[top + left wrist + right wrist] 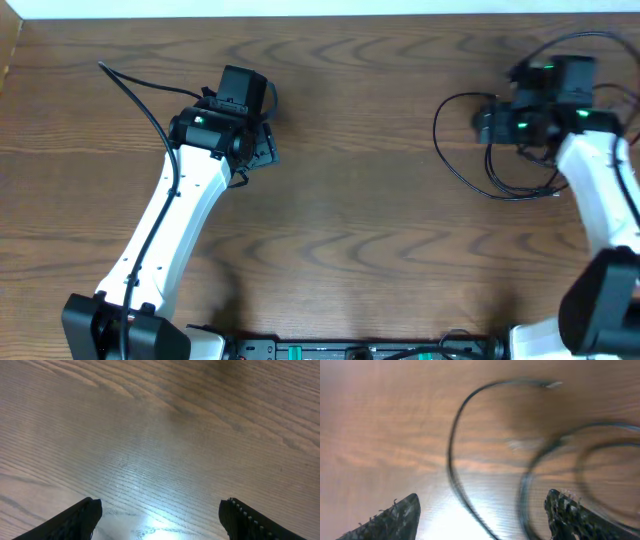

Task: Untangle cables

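Observation:
Thin black cables (441, 150) lie in overlapping loops on the wooden table at the far right, partly hidden under my right arm. In the right wrist view a black cable (452, 460) curves between my fingers, its plug end (550, 383) lying farther off, and more blurred black loops (525, 487) lie to the right. No white cord shows clearly. My right gripper (487, 122) (480, 512) is open and empty, high above the loops. My left gripper (258, 140) (160, 515) is open and empty over bare wood, far from the cables.
The wooden table (350, 230) runs across the whole view, with a pale wall edge along the top. A thicker black cable (135, 92) runs from the left arm toward the upper left. Equipment sits at the front edge (350, 350).

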`<state>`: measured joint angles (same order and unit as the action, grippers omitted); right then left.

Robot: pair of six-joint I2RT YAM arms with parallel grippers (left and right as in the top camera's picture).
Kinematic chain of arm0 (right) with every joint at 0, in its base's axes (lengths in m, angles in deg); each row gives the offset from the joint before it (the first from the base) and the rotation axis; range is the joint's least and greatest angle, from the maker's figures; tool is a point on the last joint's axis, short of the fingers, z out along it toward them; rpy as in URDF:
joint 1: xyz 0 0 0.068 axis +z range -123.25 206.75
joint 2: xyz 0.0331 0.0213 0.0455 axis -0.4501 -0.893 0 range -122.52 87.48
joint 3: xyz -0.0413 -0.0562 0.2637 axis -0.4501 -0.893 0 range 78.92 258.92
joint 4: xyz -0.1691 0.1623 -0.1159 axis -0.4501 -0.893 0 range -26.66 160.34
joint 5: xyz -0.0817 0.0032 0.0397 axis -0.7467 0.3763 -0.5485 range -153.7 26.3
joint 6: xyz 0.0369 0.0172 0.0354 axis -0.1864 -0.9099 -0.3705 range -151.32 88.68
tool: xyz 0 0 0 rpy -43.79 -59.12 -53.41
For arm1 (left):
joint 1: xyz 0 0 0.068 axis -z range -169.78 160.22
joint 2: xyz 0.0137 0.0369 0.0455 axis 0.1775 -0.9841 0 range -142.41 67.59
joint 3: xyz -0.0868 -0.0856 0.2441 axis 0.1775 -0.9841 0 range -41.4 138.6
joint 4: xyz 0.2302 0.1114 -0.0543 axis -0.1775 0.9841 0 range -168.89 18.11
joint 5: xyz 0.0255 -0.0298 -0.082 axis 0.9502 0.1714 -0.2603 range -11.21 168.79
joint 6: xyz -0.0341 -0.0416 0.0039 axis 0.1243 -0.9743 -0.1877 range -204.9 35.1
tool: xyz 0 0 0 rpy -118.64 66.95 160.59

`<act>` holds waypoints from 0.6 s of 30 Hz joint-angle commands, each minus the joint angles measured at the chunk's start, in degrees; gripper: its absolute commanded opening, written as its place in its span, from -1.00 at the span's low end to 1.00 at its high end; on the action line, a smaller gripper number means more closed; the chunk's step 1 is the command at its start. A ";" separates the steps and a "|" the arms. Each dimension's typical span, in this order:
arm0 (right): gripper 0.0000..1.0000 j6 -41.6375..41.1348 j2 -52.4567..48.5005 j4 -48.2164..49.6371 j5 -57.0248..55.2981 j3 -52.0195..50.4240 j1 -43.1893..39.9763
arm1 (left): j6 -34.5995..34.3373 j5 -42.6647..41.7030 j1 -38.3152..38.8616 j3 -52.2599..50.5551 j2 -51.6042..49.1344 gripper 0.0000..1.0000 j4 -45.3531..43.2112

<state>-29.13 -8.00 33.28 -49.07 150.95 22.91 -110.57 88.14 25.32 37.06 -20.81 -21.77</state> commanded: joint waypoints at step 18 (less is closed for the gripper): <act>-0.03 4.72 -17.09 3.30 -15.13 0.22 13.46 | 0.04 0.15 -0.09 0.37 0.20 0.61 0.26</act>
<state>-24.73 -23.09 37.48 -63.27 150.95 35.98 -110.57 88.11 25.32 37.06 -20.81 -21.81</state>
